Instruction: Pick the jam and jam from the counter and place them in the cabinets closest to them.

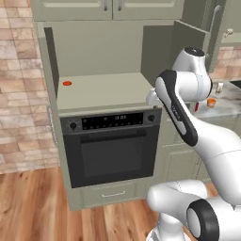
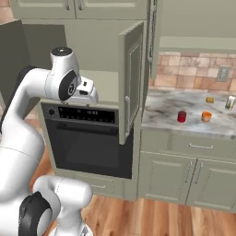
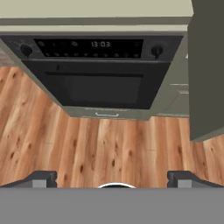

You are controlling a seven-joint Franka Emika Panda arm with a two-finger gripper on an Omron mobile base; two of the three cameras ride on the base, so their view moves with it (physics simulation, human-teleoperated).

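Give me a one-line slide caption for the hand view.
Open gripper empty, looking down past the built-in oven to the wood floor, open cabinet door at right.

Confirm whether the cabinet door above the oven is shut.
No. The cabinet door stands swung open beside the oven, showing a small round red object on the shelf inside.

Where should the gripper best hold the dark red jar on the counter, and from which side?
The red jar stands upright, short and cylindrical, apart from the orange jar beside it. So probably grip its round side wall at mid-height, coming from the front edge of the counter.
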